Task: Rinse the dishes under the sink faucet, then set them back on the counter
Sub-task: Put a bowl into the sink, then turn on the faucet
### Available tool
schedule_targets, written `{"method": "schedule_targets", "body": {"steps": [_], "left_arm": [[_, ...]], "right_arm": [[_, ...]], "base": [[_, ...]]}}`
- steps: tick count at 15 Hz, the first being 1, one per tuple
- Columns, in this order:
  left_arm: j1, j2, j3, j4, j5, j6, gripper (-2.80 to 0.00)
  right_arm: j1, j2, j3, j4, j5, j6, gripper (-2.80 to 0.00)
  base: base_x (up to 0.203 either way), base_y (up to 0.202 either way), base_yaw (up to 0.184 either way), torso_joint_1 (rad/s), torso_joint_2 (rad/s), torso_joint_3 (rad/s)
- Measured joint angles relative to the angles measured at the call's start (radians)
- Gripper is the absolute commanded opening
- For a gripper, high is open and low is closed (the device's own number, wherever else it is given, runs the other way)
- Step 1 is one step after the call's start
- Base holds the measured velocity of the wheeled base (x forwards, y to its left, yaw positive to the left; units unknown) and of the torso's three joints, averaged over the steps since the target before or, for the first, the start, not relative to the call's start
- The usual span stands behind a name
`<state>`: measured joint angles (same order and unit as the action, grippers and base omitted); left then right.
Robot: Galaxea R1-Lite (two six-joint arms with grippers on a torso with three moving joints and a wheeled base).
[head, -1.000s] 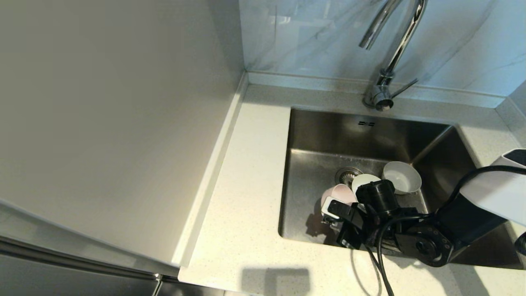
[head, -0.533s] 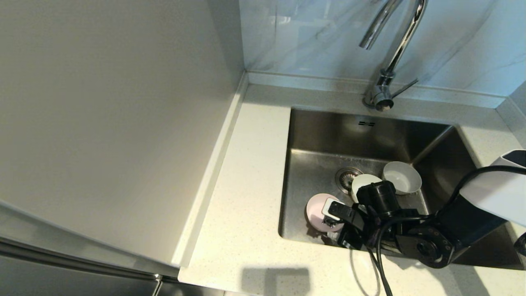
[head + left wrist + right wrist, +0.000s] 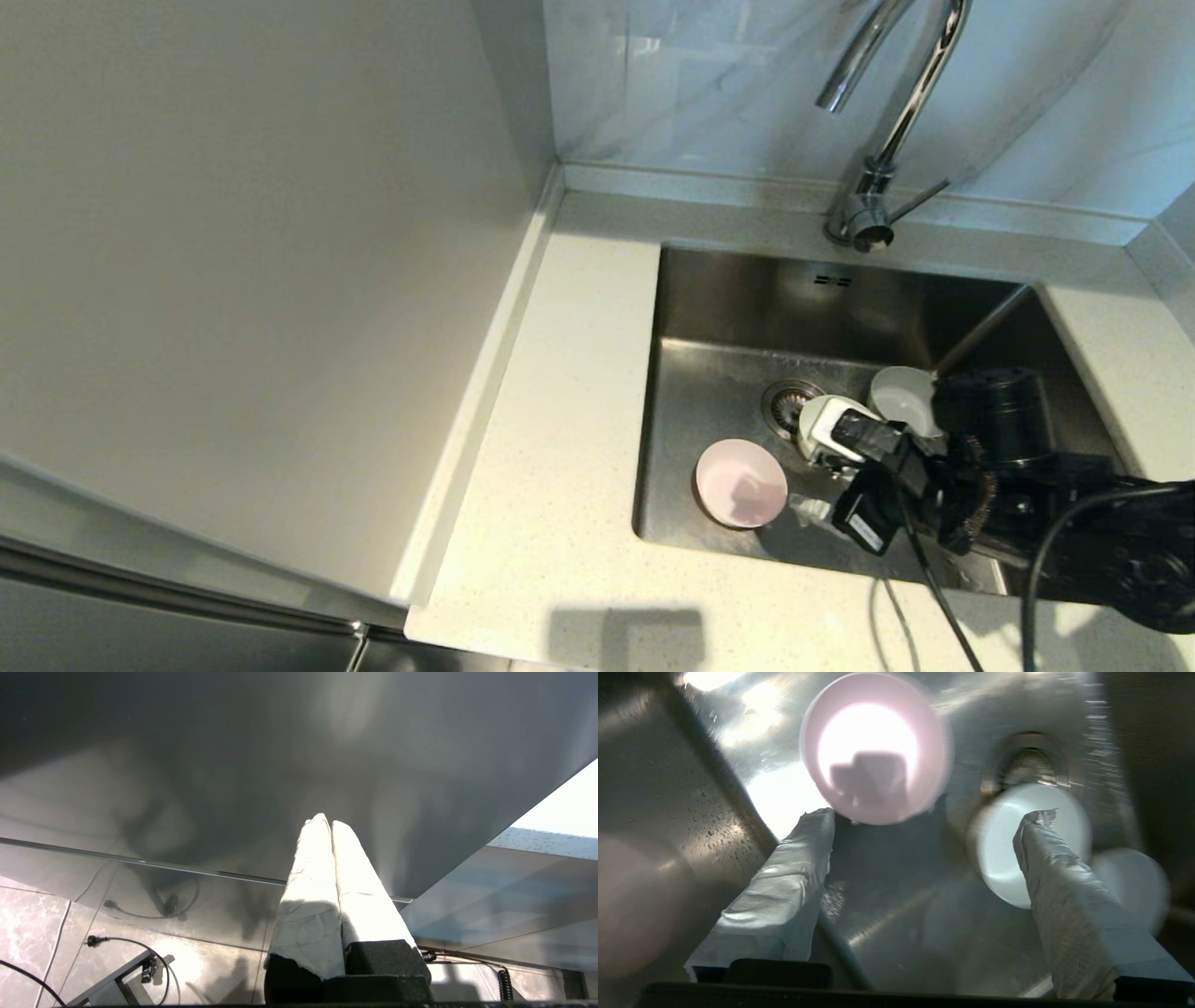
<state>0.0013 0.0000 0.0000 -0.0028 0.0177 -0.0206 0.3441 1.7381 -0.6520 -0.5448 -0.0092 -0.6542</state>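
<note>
You are looking at a plain beige wall panel (image 3: 261, 280) that fills the side left of the marble backsplash (image 3: 728, 84). That backsplash is pale blue-grey, veined and glossy, meeting the panel at an inside corner. Below the panel runs a dark steel cabinet front (image 3: 168, 625). Beneath that front, you see glossy marbled floor tiles (image 3: 28, 919) with black cables (image 3: 126, 945) lying across them.

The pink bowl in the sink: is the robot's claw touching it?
Apart. The right wrist view shows the right claw open, with steel sink floor between its fingers and the pink bowl lying beyond their tips.
</note>
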Motion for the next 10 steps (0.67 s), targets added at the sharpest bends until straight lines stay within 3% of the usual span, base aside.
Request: {"method": "schedule_targets", "body": {"steps": [3,6,7,8,10], "left_arm": [[0.000,0.000,0.000,0.000,0.000,0.000,-2.80],[0.000,0.000,0.000,0.000,0.000,0.000,-2.80],[0.000,0.000,0.000,0.000,0.000,0.000,-2.80],[0.000,0.000,0.000,0.000,0.000,0.000,-2.80],[0.000,0.000,0.000,0.000,0.000,0.000,-2.80]], "right_arm": [[-0.084,-0.232,0.056,0.109,-0.001,0.026,0.00],[-0.220,-0.406,0.033,0.272,-0.021,0.037,0.00],[-0.262,-0.431,-0.006,0.307,-0.025,0.037,-1.28],[-0.297,-0.444,-0.055,0.353,-0.027,0.038,-2.80],[-0.363,-0.449,-0.177,0.490,-0.027,0.043,-2.80]], "base": [[0.000,0.000,0.000,0.000,0.00,0.000],[0.000,0.000,0.000,0.000,0.00,0.000],[0.000,0.000,0.000,0.000,0.00,0.000],[0.000,0.000,0.000,0.000,0.00,0.000],[0.000,0.000,0.000,0.000,0.00,0.000]]}}
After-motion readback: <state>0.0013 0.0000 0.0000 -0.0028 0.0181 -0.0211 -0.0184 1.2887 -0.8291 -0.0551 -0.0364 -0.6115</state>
